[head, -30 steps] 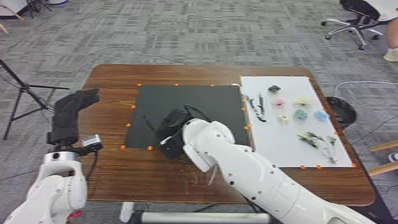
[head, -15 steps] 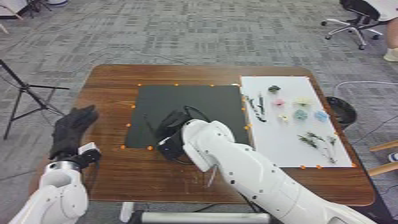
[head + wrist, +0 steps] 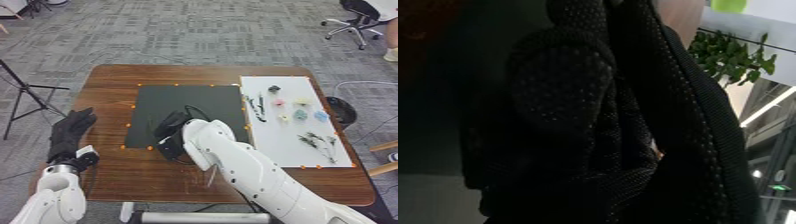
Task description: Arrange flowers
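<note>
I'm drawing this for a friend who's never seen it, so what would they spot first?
Probably the big white robot arms, with the right hand over the black mat and the left hand by the left edge of the table. Next might come the small colourful flowers on the white sheet at the right.

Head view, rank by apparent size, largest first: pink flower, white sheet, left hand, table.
1. table
2. white sheet
3. left hand
4. pink flower

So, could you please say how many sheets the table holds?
2: a black sheet mid-table, partly hidden by the right hand, and a white sheet to its right, under flowers.
</note>
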